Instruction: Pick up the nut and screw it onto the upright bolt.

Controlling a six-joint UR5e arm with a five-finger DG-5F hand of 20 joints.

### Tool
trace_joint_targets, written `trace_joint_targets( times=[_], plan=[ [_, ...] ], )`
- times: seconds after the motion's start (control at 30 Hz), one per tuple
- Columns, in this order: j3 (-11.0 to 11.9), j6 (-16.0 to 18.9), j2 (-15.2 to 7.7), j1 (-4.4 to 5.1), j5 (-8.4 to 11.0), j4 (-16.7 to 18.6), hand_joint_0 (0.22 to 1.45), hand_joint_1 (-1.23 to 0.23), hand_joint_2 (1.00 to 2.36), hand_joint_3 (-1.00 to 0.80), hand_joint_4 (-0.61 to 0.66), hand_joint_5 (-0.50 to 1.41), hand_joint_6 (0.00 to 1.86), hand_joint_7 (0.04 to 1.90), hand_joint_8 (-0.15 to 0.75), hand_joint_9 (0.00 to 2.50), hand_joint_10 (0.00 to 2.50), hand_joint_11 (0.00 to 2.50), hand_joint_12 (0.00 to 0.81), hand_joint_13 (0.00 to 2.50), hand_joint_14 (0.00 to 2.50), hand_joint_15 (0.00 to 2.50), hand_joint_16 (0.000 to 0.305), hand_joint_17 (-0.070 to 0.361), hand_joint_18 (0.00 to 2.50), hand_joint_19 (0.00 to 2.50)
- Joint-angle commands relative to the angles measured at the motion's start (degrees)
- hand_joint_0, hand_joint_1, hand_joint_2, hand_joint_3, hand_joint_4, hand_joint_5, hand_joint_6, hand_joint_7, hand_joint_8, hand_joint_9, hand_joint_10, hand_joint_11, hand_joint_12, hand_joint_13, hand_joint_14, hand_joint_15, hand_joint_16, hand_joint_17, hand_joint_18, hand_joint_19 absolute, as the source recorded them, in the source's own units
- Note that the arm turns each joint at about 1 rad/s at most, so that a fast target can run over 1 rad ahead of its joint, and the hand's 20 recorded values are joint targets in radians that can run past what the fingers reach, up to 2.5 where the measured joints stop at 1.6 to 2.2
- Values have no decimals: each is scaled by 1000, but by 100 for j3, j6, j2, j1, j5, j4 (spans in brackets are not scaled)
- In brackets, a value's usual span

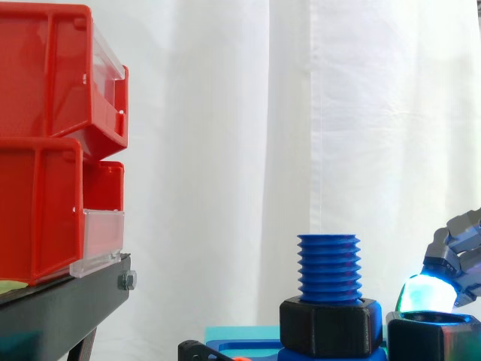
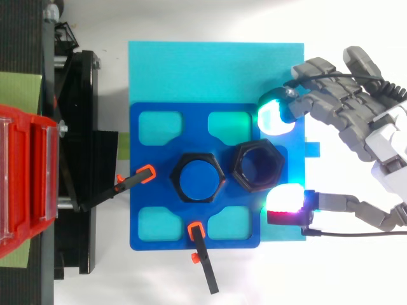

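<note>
nut [image 2: 240, 166] beside bolt [image 2: 198, 178], between hand's [image 2: 375, 130] spread fingertips [image 2: 275, 117]

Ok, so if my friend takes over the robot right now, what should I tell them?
Hand: open, with its glowing fingertips on either side of the nut, not gripping it as far as I can see.
Nut: black, lying flat on the blue plate, right beside the bolt on the hand's side.
Bolt: blue, standing upright in the middle of the plate, with no nut on its upper threads.
Done: the hand is at the nut.
Left: pinch the nut, lift it, set it over the bolt and turn it down.
</note>
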Motion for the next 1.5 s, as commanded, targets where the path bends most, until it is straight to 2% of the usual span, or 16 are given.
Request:
trace_joint_targets(
  times=[0.0, 0.27, 0.33, 0.6, 0.77, 0.97, 1.1, 1.47],
  plan=[
    [0, 5, 0, -2, -2, 4, 448, -881, 1000, -500, 263, -241, 503, 1000, 280, 237, 2, 115, 389, 44, 0, 0, 59, 133, 0, 0],
    [0, 5, 0, -2, -28, 12, 332, -805, 1000, -500, 260, -260, 502, 848, 323, 231, 2, 101, 442, 40, 0, 0, 70, 158, 0, 0],
    [-8, 5, 0, -2, -98, -14, 307, -776, 1000, -500, 257, -269, 502, 812, 326, 207, 1, 87, 455, 30, 0, 0, 73, 165, 0, 0],
    [0, 14, 0, -2, -186, -31, 273, -701, 1000, -500, 213, -299, 502, 768, 309, 63, 2, 81, 448, 0, 0, 0, 76, 171, 0, 0],
    [0, 14, 0, -29, -212, 12, 273, -722, 1000, -500, 204, -300, 502, 746, 304, 38, 0, 66, 444, 0, 0, 0, 76, 171, 0, 0],
    [0, 5, 0, -160, -529, 92, 277, -718, 1000, -500, 201, -300, 502, 748, 303, 31, 1, 71, 442, 0, 0, 0, 76, 172, 0, 0],
    [44, 14, 0, -213, -617, 92, 278, -716, 1000, -500, 201, -300, 502, 745, 301, 26, 1, 63, 441, 0, 0, 0, 76, 172, 0, 0],
    [106, 14, 0, -169, -626, 100, 257, -855, 1000, -500, 192, -300, 502, 730, 296, 18, 0, 60, 439, 0, 0, 0, 77, 174, 0, 0]
  ],
)
